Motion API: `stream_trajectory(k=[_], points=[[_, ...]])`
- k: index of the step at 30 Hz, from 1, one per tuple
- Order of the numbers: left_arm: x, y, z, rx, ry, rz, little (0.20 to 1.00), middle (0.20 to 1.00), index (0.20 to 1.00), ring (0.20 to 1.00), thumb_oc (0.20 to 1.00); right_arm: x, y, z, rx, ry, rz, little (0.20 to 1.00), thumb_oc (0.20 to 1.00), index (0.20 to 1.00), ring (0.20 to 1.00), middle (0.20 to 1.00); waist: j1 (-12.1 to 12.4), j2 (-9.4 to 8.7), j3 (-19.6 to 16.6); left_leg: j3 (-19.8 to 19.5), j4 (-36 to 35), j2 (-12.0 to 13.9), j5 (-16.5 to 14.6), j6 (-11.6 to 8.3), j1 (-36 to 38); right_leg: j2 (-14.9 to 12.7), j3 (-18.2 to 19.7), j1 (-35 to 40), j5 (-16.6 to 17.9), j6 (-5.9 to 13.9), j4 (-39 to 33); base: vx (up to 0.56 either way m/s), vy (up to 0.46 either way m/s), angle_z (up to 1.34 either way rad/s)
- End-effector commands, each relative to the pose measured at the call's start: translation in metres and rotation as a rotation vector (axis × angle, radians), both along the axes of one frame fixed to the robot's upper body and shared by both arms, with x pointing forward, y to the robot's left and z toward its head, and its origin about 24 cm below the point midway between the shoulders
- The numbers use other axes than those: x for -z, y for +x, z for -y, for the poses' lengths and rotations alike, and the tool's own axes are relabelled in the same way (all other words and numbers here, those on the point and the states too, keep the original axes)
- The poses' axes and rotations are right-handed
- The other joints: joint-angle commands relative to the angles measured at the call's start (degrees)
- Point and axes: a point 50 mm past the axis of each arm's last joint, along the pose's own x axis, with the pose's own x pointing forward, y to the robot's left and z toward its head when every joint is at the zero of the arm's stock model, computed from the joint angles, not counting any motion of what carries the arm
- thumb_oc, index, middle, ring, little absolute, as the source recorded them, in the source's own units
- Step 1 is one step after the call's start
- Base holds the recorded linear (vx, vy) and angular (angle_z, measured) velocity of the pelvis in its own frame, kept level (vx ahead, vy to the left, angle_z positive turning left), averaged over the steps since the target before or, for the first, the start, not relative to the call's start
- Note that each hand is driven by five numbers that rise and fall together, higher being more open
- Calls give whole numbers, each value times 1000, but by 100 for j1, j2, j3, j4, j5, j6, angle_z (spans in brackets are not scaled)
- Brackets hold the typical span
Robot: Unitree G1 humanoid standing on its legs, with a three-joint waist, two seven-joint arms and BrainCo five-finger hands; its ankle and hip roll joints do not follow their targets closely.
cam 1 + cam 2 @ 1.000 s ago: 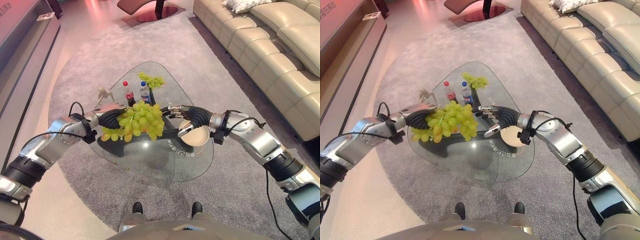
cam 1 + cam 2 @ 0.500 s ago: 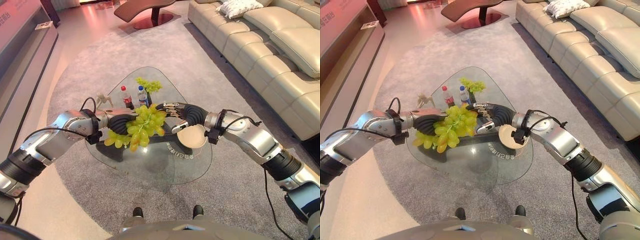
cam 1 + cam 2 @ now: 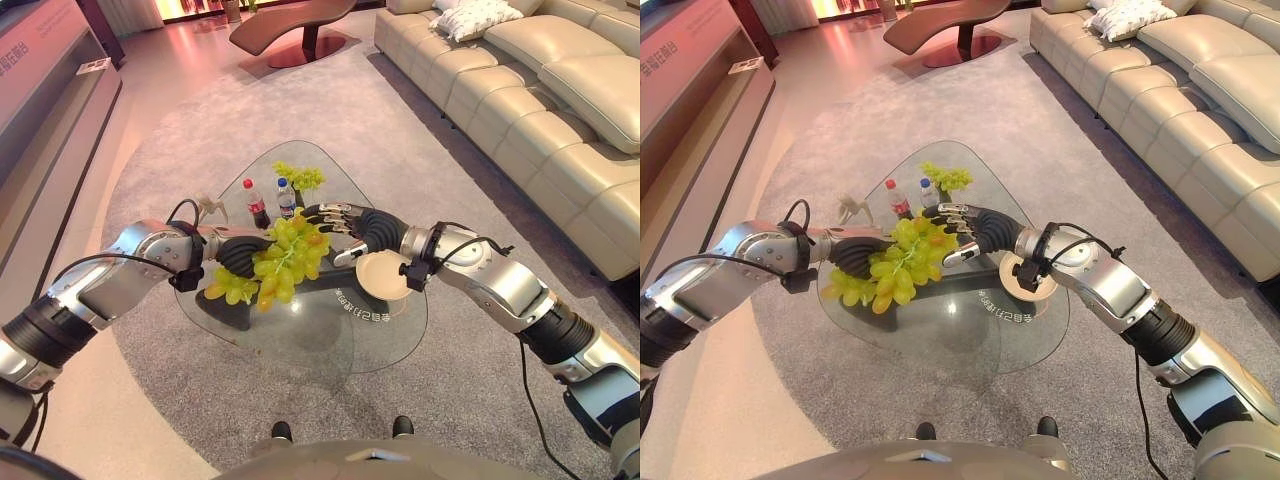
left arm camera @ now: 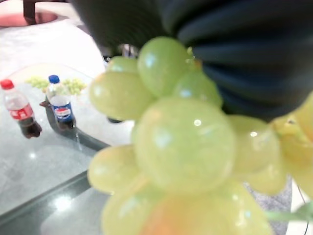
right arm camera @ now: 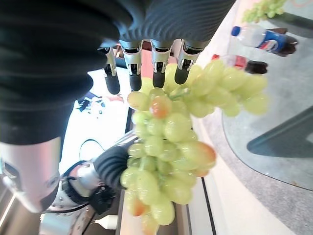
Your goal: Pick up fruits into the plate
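A big bunch of green grapes (image 3: 278, 258) is held in the air over the left part of the glass table (image 3: 300, 335). My left hand (image 3: 238, 256) comes into the bunch from the left, its dark cover half buried among the grapes (image 4: 181, 142). From the right, my right hand (image 3: 368, 226) reaches the top of the bunch, open, with its straight fingers (image 5: 154, 73) touching the grapes near the stem. A beige plate (image 3: 385, 276) lies on the table under my right wrist, with nothing in it. A second, smaller grape bunch (image 3: 299, 178) lies at the table's far end.
Two small bottles, one red-capped (image 3: 256, 204) and one blue-capped (image 3: 287, 197), stand just beyond the hands. A small pale figurine (image 3: 207, 206) sits at the table's left edge. A cream sofa (image 3: 540, 110) runs along the right, and a low cabinet (image 3: 40, 100) lines the left.
The whole view has shifted. The bunch has now moved closer to my right hand, and my right hand has risen a little.
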Motion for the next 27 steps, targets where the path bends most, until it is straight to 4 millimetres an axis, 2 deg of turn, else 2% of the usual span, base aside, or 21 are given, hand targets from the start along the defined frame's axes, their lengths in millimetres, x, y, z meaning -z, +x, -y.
stream_trajectory(k=[1, 9, 16, 17, 21, 27], points=[[-32, 13, -7, -26, -52, 131, 200, 200, 200, 200, 200, -44, -15, -18, -136, 161, 161, 1000, 1000, 1000, 1000, 1000, 48, -143, -86, 60, 446, -222, -865, 139, -206, -180, -455, 139, -532, 155, 302, 0, 0, 0], [-32, 16, -3, -15, -54, 122, 200, 200, 200, 200, 200, -40, -12, -21, -131, 155, 146, 1000, 1000, 1000, 1000, 1000, 61, -133, -84, 13, 440, -211, -868, 123, -181, -170, -485, 190, -574, 123, 311, 0, 0, 0], [-38, 18, -5, -32, -74, 141, 200, 200, 200, 200, 200, -46, -10, -19, -91, 156, 241, 1000, 1000, 1000, 1000, 1000, 57, -121, -87, 0, 429, -201, -856, 115, -175, -157, -474, 189, -594, 110, 333, 0, 0, 0], [-41, 19, -5, -40, -88, 156, 200, 200, 200, 200, 200, -49, -9, -17, -75, 150, 292, 1000, 1000, 1000, 1000, 1000, 50, -120, -93, -13, 430, -205, -859, 114, -177, -152, -462, 189, -603, 106, 339, 0, 0, 0], [-46, 20, -6, -47, -98, 185, 200, 200, 200, 200, 200, -51, -10, -16, -87, 139, 300, 1000, 1000, 1000, 1000, 1000, 54, -116, -103, -25, 422, -205, -855, 114, -184, -150, -466, 182, -609, 105, 340, 0, 0, 0], [-70, 21, -14, -55, -159, 342, 200, 200, 200, 200, 200, -37, -9, -6, -77, 117, 176, 1000, 1000, 1000, 1000, 1000, 45, -143, -141, -58, 406, -196, -828, 107, -183, -110, -436, 196, -652, 74, 381, 0, 0, 0]])
